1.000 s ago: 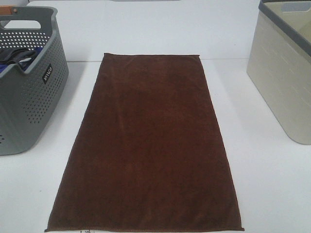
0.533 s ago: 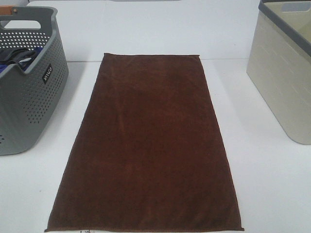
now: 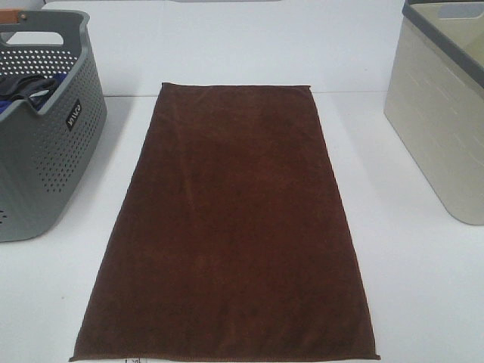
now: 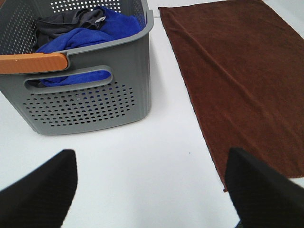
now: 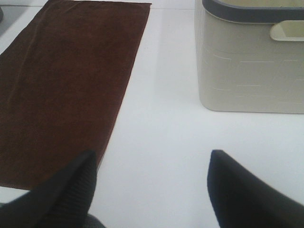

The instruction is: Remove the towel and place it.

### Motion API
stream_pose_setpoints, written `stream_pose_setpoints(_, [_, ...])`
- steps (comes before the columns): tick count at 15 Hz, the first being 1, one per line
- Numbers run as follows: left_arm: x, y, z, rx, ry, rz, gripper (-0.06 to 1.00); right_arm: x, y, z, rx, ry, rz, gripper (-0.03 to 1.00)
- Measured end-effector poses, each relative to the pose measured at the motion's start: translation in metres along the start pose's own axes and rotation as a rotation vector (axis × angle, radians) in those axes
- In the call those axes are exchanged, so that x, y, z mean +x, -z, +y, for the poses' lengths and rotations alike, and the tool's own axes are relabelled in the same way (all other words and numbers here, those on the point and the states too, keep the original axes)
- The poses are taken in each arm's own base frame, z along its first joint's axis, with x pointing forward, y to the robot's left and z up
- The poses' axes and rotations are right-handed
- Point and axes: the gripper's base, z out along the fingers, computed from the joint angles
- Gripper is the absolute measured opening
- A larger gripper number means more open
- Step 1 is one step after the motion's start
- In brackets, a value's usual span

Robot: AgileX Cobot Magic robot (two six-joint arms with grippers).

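Towel [image 3: 227,227]: dark brown, spread flat and full length on the white table [image 3: 423,287], lying lengthwise down the middle between the two bins. Edges straight, hem visible along the near end. A small white tag [image 3: 130,361] peeks out at the near left corner. Surface mostly smooth; faint creases on the left half.

Grey basket [image 3: 45,159]: perforated plastic, stands on the table to the left of the towel, near it but apart. Orange grip [image 4: 33,62] on its rim in the left wrist view. Inside: blue cloth [image 4: 90,35] and a dark grey cloth [image 4: 61,23], bunched together.

Cream bin [image 3: 442,128]: grey rim, stands to the right of the towel, apart from it, bare table between.

Left hand [image 4: 152,190]: fingers [image 4: 40,190] spread wide, nothing between them, above bare table between the basket and the towel's near left corner.

Right hand [image 5: 152,190]: fingers [image 5: 242,190] also wide apart, empty, above the table between the towel's right edge and the cream bin.

Neither hand touches the towel. Neither shows in the high view.
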Motion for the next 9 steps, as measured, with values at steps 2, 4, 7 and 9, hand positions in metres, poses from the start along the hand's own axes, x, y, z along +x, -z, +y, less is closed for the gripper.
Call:
stream_pose_setpoints(2, [0.0,0.0,0.0,0.0,0.0,0.0,0.8,0.0,0.0,0.0,0.0,0.0,0.0,0.64])
stream_pose_setpoints(4, [0.0,0.0,0.0,0.0,0.0,0.0,0.8,0.0,0.0,0.0,0.0,0.0,0.0,0.64])
stream_pose_setpoints(7, [0.0,0.0,0.0,0.0,0.0,0.0,0.8,0.0,0.0,0.0,0.0,0.0,0.0,0.64])
stream_pose_setpoints(9, [0.0,0.0,0.0,0.0,0.0,0.0,0.8,0.0,0.0,0.0,0.0,0.0,0.0,0.64])
